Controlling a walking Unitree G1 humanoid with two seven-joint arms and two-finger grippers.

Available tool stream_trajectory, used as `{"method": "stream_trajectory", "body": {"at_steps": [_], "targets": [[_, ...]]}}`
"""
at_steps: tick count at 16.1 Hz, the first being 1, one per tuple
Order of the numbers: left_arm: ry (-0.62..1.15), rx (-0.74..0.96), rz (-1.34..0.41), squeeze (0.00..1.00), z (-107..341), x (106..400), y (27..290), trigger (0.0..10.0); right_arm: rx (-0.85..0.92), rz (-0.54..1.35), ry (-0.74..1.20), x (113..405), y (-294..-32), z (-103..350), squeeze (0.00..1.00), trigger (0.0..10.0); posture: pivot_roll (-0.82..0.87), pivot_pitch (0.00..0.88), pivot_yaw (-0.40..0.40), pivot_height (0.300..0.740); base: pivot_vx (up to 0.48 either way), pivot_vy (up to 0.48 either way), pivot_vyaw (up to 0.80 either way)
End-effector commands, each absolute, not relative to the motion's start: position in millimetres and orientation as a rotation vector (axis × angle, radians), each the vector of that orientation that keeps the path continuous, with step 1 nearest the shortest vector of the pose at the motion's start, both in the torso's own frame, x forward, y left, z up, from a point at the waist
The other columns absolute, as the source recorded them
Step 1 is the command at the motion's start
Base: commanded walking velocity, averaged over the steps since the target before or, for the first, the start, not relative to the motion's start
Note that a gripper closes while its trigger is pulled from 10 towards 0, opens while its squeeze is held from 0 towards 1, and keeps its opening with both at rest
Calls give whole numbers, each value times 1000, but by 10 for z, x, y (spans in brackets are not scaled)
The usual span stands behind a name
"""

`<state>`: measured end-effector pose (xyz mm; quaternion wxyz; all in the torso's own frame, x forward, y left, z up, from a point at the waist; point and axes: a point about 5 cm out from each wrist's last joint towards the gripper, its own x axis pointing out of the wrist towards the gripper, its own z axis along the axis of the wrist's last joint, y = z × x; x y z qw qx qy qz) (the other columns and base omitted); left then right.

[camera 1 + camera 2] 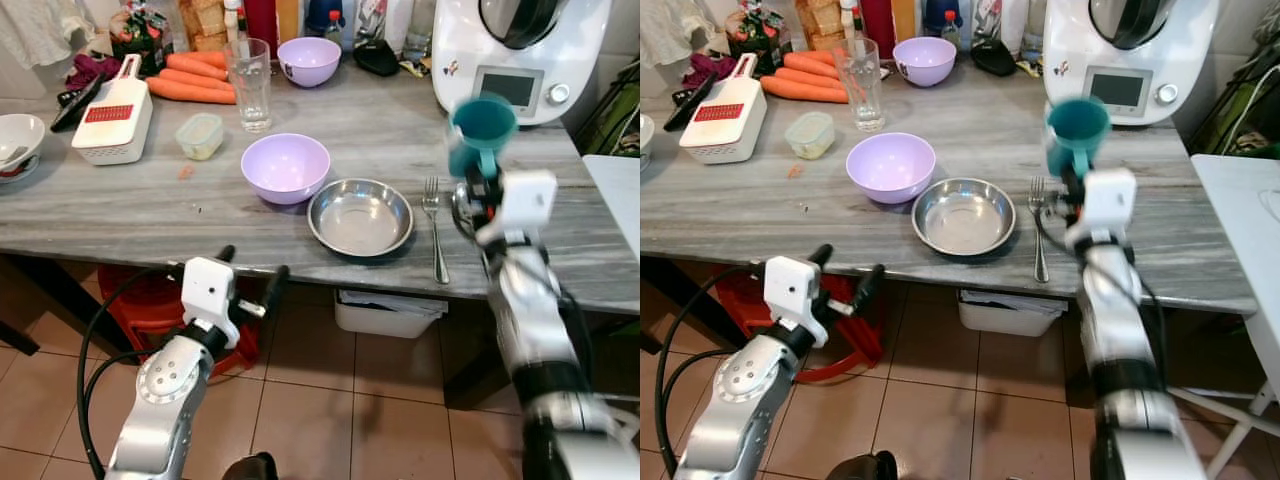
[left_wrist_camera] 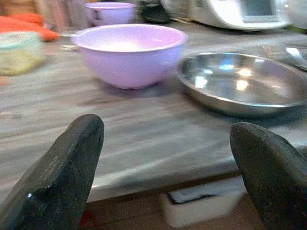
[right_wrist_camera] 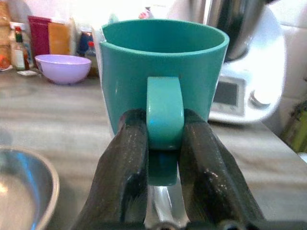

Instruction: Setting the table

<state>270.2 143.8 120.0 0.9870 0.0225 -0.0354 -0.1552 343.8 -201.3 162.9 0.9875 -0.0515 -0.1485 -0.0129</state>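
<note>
Holding teal plastic mug [image 3: 163,81] by its handle, right tool [image 3: 164,143] clamped; light, rigid, may swing. Left tool [image 2: 168,167] apart, idle at worktop's front edge.

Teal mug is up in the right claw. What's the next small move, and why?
Probably lower the teal mug onto the bare tabletop just beyond and right of the fork. The right claw is shut on its handle, holding it upright above the table, and the steel plate and fork are already laid.

No words or numbers can be read here. The kitchen machine [image 1: 520,50] has a small screen [image 1: 508,88], but it is too blurry to read.
</note>
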Motion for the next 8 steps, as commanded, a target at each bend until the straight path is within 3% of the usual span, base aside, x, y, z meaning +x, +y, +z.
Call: {"method": "stream_trajectory", "body": {"at_steps": [1, 4, 8], "targets": [[-88, 70, -245, 0, 1210, 2737, 1487, 10000, -93, -58, -329, 3355, -2018, 1713, 0, 10000, 19, 37, -17, 740, 0, 0, 0], [-98, 87, -165, 0, 1212, 2816, 1534, 10000, -84, -68, -295, 3142, -1944, 1633, 0, 10000, -2, 20, -19, 740, 0, 0, 0], [-110, 44, -195, 0, 1213, 2871, 1502, 10000, -70, -71, -253, 2927, -1833, 1550, 0, 10000, -16, 1, -20, 740, 0, 0, 0]]}}
